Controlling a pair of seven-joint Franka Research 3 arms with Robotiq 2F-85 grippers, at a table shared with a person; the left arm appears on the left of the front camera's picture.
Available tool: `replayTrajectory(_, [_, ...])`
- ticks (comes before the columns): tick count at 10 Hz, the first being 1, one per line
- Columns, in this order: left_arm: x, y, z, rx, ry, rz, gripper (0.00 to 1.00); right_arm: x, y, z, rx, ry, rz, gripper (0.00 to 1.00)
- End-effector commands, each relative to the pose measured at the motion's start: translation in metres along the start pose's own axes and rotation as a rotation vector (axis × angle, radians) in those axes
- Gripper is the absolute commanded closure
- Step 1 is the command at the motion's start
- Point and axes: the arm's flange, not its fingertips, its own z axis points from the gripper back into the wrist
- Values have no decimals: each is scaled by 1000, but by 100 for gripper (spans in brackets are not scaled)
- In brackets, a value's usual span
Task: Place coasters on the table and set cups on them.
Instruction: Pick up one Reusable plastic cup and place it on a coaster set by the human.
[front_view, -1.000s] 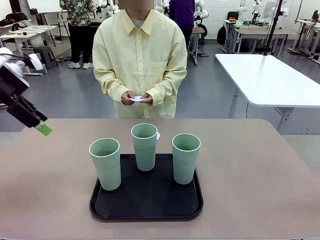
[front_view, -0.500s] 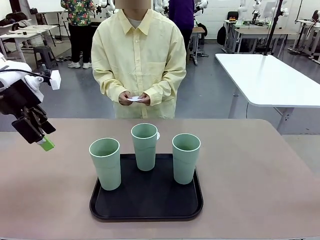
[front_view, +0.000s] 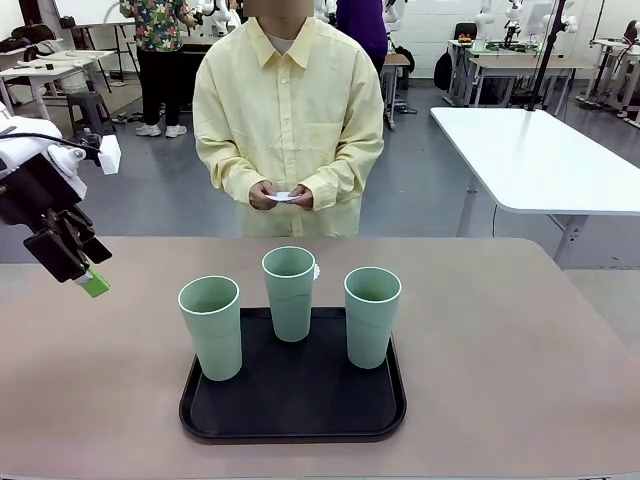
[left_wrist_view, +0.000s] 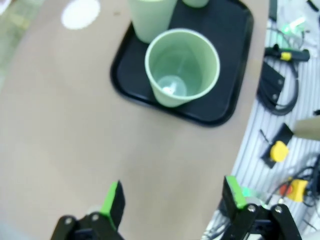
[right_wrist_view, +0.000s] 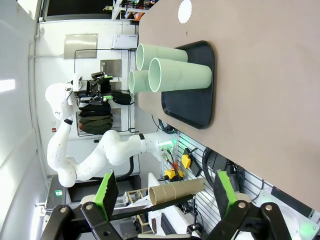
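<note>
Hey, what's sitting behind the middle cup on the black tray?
One white scalloped coaster lies on the table past the far edge of the tray. From the front, the middle cup covers nearly all of it; just a sliver shows beside its rim.

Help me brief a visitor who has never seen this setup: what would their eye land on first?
Three pale green tumblers stand upright on a black tray at the middle of the beige table. Behind it a person in a yellow shirt holds a white paper doily in both hands, and the left gripper hangs open above the table's left side.
</note>
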Motion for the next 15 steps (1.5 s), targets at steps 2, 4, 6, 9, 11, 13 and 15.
replayTrajectory(2, [-9, 29, -31, -140, -140, -317, 0, 0, 0, 1, 7, -1, 4, 0])
replayTrajectory(4, [-10, 41, -58, -256, -284, -417, 0, 0, 0, 1, 7, -1, 4, 0])
replayTrajectory(6, [-21, 56, -66, -263, -395, -466, 0, 0, 0, 1, 7, -1, 4, 0])
replayTrajectory(9, [-36, 75, -77, -306, -503, -453, 0, 0, 0, 1, 7, -1, 4, 0])
replayTrajectory(11, [-48, 76, -95, -293, -574, -485, 0, 0, 0, 1, 7, -1, 4, 0])
replayTrajectory(13, [-60, 79, -101, -222, -571, -515, 0, 0, 0, 1, 7, -1, 4, 0])
replayTrajectory(15, [-68, 78, -103, -166, -600, -466, 0, 0, 0, 1, 7, -1, 4, 0])
